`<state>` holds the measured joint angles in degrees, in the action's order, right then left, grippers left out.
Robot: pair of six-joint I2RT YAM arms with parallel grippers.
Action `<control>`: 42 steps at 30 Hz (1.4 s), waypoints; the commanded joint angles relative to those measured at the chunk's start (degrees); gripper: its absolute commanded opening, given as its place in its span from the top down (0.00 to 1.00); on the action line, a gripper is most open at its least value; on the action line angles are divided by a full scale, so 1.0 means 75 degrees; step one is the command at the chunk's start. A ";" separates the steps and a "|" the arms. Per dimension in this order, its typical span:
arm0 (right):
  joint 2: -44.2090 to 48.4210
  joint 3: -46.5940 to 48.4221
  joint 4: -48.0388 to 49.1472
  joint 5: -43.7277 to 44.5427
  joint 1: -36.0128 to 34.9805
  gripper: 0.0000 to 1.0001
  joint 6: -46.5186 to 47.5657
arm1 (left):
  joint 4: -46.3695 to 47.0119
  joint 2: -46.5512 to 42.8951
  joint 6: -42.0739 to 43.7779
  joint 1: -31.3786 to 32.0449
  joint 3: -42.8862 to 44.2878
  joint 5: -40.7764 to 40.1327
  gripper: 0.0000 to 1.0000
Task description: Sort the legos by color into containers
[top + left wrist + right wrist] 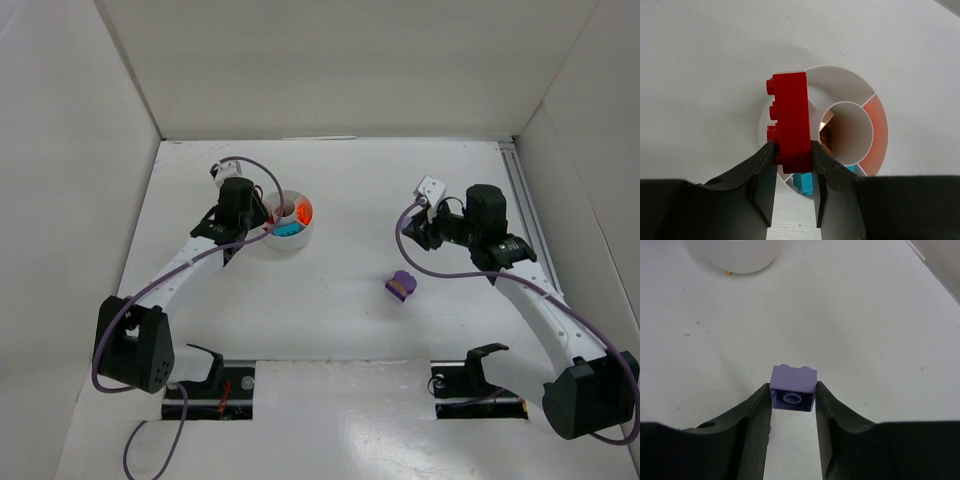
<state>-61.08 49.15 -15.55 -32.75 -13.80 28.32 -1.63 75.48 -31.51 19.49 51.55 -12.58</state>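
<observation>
The white round dish point(290, 238) stands left of the table's middle, with orange legos point(303, 211) and teal legos point(289, 229) in its wedges. My left gripper point(792, 150) is shut on a red brick point(792, 120), held upright over the dish's point(840, 80) near-left rim. Below it lie an orange wedge point(878, 135), a teal brick point(804, 181) and a tan piece point(827, 136) in the centre well. My right gripper point(793, 396) is shut on a purple brick point(793, 388), above the bare table. A purple and tan lego point(400, 286) lies on the table.
White walls enclose the table on three sides, and a metal rail point(523, 200) runs along the right edge. The dish point(735, 255) shows at the top of the right wrist view, far from that gripper. The left gripper point(260, 214) sits at the dish's left rim, the right gripper point(416, 232) right of centre.
</observation>
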 commanded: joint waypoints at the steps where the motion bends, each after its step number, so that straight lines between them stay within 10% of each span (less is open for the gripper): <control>1: 0.0163 0.0361 0.0011 -0.0016 0.0152 0.77 0.0103 | 0.0217 -0.0103 0.0134 0.0004 0.0334 0.0212 1.00; 42: 0.0234 0.0221 -0.0130 -0.0438 0.0575 0.77 0.0315 | -0.0088 0.0178 0.0474 0.0004 0.0568 0.0294 1.00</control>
<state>-60.64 49.15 -16.78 -34.48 -9.80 30.44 -2.42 76.82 -29.12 19.51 52.71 -10.79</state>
